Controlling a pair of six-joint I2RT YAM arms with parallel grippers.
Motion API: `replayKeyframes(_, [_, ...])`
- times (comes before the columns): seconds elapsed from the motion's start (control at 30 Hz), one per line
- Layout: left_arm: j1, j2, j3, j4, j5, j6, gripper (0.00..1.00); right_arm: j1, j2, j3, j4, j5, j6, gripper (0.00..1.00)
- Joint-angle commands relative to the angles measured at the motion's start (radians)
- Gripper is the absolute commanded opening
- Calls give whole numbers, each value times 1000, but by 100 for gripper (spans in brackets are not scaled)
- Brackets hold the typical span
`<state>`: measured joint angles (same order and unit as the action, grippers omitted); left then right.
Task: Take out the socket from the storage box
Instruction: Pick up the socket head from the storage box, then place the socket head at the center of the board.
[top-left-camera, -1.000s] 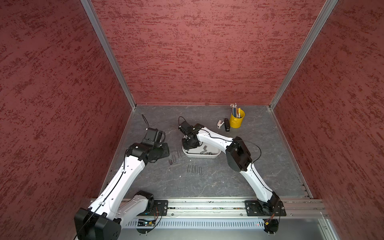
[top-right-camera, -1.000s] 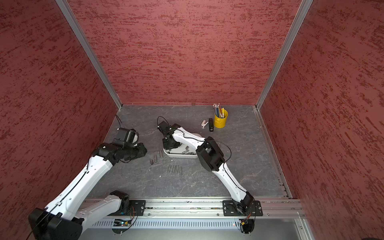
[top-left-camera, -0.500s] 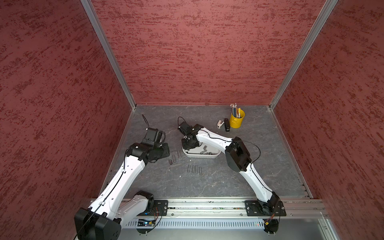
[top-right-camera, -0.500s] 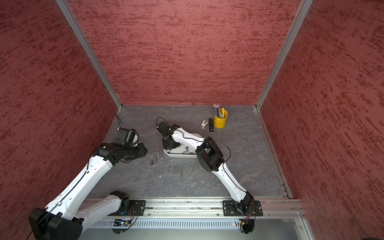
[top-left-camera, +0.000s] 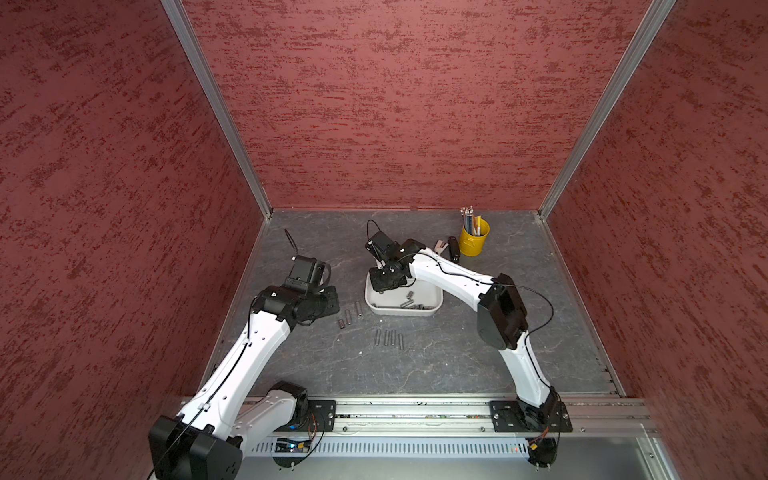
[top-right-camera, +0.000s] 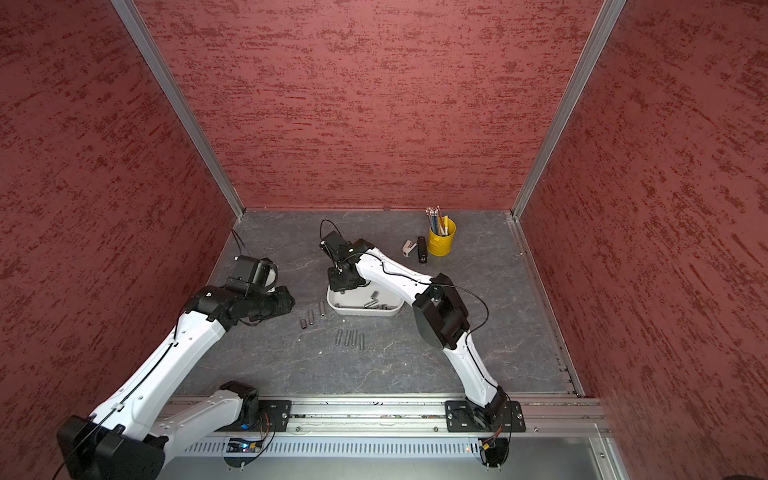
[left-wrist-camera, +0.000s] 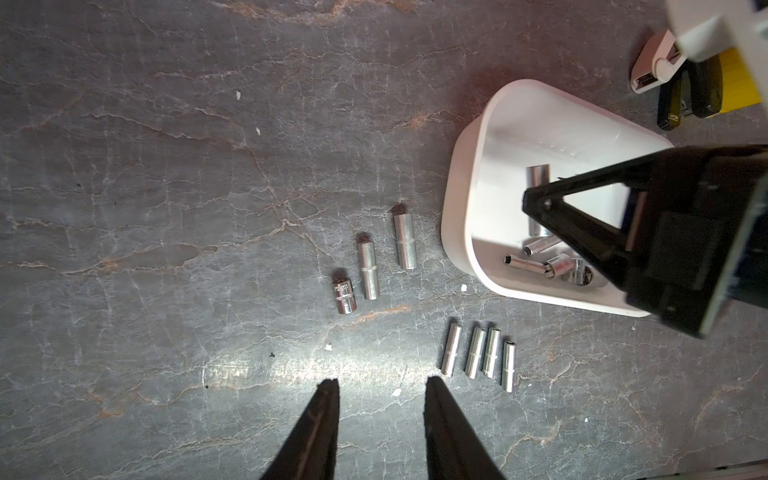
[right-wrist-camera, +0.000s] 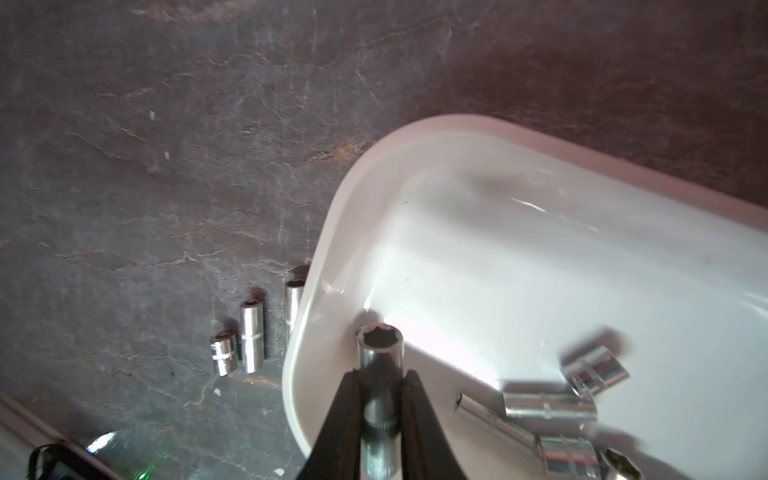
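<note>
Right gripper (right-wrist-camera: 381, 378) jaws closing since earlier frame, pinching long chrome steel socket (right-wrist-camera: 376, 353) inside corner of shallow white plastic storage box (right-wrist-camera: 307, 332) for lift-out; left gripper (left-wrist-camera: 380, 382) hanging spread, empty, keeping clear.

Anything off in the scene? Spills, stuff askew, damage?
Nothing much. On the table, a row of three sockets and a row of four sockets lie tidy; only the end socket of the four sits slightly out of line. Loose sockets lie jumbled inside the storage box. The right pincer is shut on a socket.

Overhead stereo; wrist cams near box (top-left-camera: 395, 310)
</note>
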<state>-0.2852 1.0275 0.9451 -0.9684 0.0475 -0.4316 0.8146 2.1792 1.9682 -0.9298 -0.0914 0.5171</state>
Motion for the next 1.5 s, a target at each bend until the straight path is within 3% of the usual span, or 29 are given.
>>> replayKeyframes(0.0, [4, -7, -10, 18, 5, 14, 37, -29, -87, -55, 37, -60, 14, 12])
replayKeyframes(0.23, [-1, -5, -11, 19, 10, 14, 37, -67, -235, -199, 81, -145, 51, 12])
replayKeyframes(0.53, [-6, -3, -14, 21, 14, 13, 37, -75, -460, -541, 223, -247, 152, 12])
replayKeyframes(0.77, [-19, -6, -16, 20, 8, 10, 38, -112, -664, -825, 219, -119, 134, 12])
replayKeyframes(0.97, [-25, -5, -11, 17, 0, 10, 38, -282, -795, -983, 174, 2, 47, 12])
replayKeyframes(1.23, [-29, -2, -12, 17, -2, 10, 38, -551, -730, -1013, 240, 42, -67, 12])
replayKeyframes(1.47, [-33, -2, -13, 13, -9, 8, 38, -646, -548, -938, 265, 60, -124, 13])
